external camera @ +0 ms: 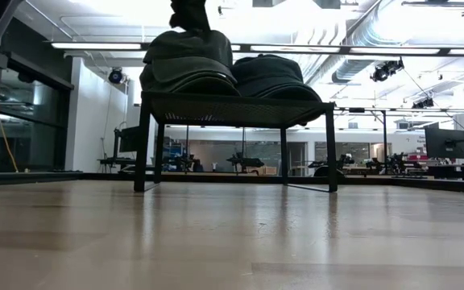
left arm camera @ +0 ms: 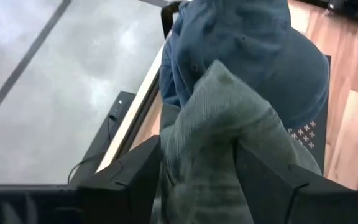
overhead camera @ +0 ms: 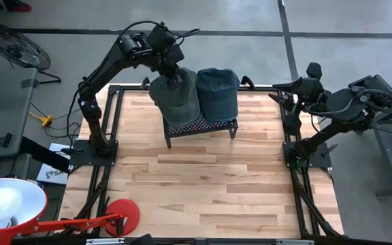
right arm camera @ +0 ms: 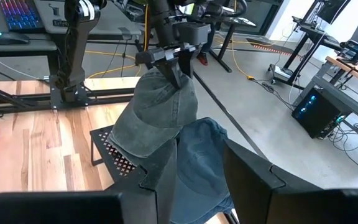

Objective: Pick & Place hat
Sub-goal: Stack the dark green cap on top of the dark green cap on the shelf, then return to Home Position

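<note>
A grey-green hat [overhead camera: 175,95] sits on the left half of a small black mesh stand [overhead camera: 201,128] at the table's far side. A blue hat [overhead camera: 218,92] rests beside it on the stand's right half, also visible in the low view [external camera: 272,76]. My left gripper [right arm camera: 174,73] is above the grey-green hat, half open and letting go of its cloth. My right gripper [right arm camera: 201,165] waits open near the table's right edge, clear of both hats. My left gripper is releasing a bunched fold of the grey-green hat's crown [left arm camera: 210,112] from between its two parted fingers [left arm camera: 135,174], coming from above and pointing down. The crown is drawn up into a peak [right arm camera: 166,84]. The hat sits below the fingers with its lower edge [external camera: 185,80] on the stand.
The stand's mesh top [right arm camera: 120,158] shows in front of the hats. Bare wooden table [overhead camera: 203,190] stretches toward the near edge. A red disc [overhead camera: 121,216] and a white lamp dome [overhead camera: 5,204] sit at the near left corner. Black frame rails [overhead camera: 111,122] border the table.
</note>
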{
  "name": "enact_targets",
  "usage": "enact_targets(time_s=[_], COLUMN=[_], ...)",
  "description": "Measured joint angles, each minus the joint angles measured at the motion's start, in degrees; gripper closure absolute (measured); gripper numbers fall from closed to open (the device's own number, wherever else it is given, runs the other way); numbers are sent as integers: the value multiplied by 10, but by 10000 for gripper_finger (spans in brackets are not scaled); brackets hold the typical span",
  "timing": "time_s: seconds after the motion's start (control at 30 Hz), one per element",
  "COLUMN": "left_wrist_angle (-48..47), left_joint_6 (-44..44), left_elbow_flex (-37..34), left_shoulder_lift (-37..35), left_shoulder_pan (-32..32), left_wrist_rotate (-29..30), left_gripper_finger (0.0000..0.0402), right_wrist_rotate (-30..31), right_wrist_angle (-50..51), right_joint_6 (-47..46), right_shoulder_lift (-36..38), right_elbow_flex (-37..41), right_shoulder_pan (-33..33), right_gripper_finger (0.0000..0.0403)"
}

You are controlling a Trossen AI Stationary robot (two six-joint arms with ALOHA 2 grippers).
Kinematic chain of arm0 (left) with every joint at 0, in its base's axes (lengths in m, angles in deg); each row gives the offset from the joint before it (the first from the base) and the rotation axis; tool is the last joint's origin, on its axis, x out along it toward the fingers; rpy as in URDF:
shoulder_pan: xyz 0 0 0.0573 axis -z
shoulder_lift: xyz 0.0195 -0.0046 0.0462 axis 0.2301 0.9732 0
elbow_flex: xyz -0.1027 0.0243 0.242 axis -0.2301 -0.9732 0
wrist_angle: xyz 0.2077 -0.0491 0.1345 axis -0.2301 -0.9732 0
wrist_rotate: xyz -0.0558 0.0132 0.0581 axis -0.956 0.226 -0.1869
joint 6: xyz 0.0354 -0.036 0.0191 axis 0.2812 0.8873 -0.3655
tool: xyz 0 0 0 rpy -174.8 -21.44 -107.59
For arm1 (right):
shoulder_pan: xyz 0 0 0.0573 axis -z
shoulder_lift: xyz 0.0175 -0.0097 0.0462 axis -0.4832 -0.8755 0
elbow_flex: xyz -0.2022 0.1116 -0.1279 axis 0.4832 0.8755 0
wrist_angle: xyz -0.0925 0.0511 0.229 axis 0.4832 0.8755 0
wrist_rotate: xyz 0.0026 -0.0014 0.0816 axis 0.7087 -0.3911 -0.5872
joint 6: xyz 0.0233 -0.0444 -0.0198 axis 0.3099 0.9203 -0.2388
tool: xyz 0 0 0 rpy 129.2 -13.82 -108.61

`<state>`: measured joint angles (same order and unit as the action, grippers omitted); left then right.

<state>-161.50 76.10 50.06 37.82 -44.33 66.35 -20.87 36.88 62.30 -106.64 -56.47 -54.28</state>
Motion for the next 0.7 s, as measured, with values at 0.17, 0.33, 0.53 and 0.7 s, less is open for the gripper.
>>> enact_targets(time_s=[0.17,0.33,0.53,0.7], left_wrist_angle=[14,13,23,52], left_joint_6=[0,1,-11,-16], left_elbow_flex=[0,0,0,0], left_shoulder_lift=[-6,-6,-10,-40], left_shoulder_pan=[1,-1,-1,-1], left_wrist_rotate=[26,35,80,90], left_gripper_finger=[196,196,196,196], right_wrist_rotate=[-5,-28,-30,-32], right_wrist_angle=[0,5,19,45], right_joint_6=[-4,-13,-15,-17], right_shoulder_lift=[0,0,0,0], right_elbow_flex=[0,0,0,0], right_shoulder_pan=[0,0,0,0], right_gripper_finger=[281,281,281,281])
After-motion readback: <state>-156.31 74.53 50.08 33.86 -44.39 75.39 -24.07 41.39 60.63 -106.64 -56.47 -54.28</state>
